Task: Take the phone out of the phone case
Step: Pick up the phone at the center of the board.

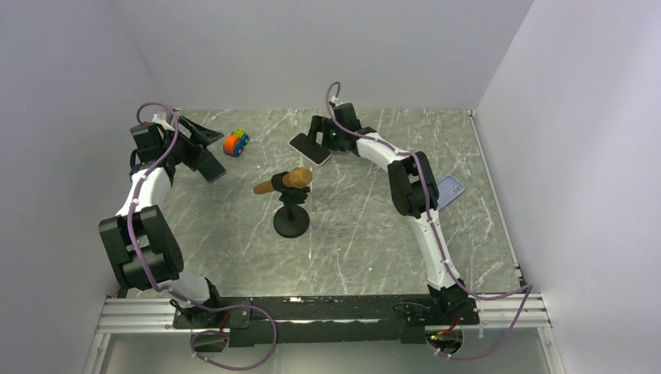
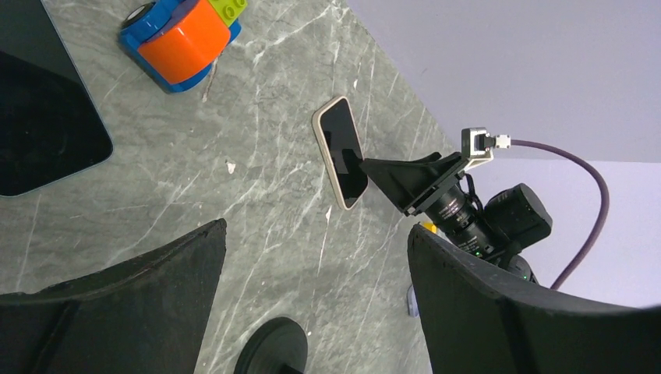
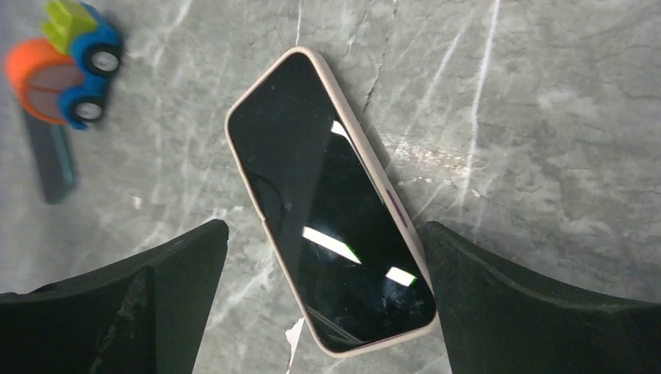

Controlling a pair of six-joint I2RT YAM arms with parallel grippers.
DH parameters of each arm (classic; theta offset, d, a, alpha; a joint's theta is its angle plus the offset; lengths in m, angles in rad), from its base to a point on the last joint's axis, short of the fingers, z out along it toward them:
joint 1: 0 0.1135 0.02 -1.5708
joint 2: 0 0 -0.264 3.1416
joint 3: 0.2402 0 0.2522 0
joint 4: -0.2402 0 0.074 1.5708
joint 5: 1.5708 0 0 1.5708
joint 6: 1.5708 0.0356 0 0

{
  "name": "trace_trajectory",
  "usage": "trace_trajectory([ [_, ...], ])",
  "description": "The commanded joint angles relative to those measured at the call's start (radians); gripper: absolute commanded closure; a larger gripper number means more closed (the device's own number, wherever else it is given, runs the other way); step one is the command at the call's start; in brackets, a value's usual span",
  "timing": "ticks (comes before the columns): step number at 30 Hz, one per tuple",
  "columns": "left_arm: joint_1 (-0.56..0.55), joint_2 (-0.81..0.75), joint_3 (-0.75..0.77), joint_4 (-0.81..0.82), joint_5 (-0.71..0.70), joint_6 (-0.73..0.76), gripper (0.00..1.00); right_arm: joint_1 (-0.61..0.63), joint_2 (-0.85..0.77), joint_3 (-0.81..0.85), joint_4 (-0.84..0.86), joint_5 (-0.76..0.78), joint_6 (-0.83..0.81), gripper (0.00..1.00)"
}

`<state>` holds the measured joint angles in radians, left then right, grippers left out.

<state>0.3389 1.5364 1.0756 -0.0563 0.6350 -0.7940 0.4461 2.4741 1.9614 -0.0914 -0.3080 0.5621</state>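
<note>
A black-screened phone [image 1: 310,148] [image 2: 341,152] [image 3: 331,202] in a beige case [image 3: 387,199] lies flat and screen up on the grey marbled surface [image 1: 366,234], toward the far middle. The right pincer [image 1: 315,139] [image 3: 321,234] hangs over it with its fingers spread wide. In the right wrist view the phone runs diagonally between them, with one end in the gap. One finger [image 3: 538,304] has its tip just beside a long edge of the case, and the other finger [image 3: 117,304] stands apart from the opposite edge. Whether either finger touches the case cannot be told.

The left pincer [image 1: 199,148] [image 2: 317,234] is well apart, at the far left, with its fingers spread and nothing between them. It faces across the surface toward the phone. A dark flat slab with a blue rim [image 1: 212,168] [image 2: 39,117] lies near it. A toy car of orange, blue and green blocks [image 1: 236,142] [image 2: 181,39] [image 3: 62,70] sits between the left pincer and the phone. A brown microphone [image 1: 284,181] on a black round stand [image 1: 291,222] stands near the middle of the surface.
</note>
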Motion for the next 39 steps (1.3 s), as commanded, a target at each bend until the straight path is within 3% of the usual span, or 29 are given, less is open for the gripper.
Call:
trace_trajectory([
  [1, 0.009, -0.008, 0.0, 0.038, 0.024, -0.001, 0.11, 0.082, 0.105, 0.146, -0.423, 0.251, -0.24, 0.0],
  [7, 0.009, -0.002, 0.001, 0.036, 0.027, 0.0, 0.11, 0.144, 0.202, 0.337, -0.619, 0.391, -0.298, 0.0],
  [20, 0.008, -0.002, -0.001, 0.04, 0.028, 0.002, 0.11, 0.161, 0.255, 0.418, -0.724, 0.343, -0.353, 0.01],
  [23, 0.009, -0.002, -0.002, 0.042, 0.028, 0.003, 0.11, 0.163, 0.259, 0.427, -0.741, 0.334, -0.37, 0.08],
  [27, 0.009, -0.002, -0.006, 0.048, 0.035, -0.007, 0.11, 0.163, 0.262, 0.432, -0.769, 0.331, -0.383, 0.3],
  [29, 0.008, -0.004, -0.01, 0.048, 0.039, -0.014, 0.11, 0.163, 0.244, 0.408, -0.767, 0.33, -0.389, 0.35],
  [39, 0.007, -0.009, -0.013, 0.073, 0.039, -0.015, 0.12, 0.166, 0.096, 0.231, -0.797, 0.324, -0.397, 0.39],
])
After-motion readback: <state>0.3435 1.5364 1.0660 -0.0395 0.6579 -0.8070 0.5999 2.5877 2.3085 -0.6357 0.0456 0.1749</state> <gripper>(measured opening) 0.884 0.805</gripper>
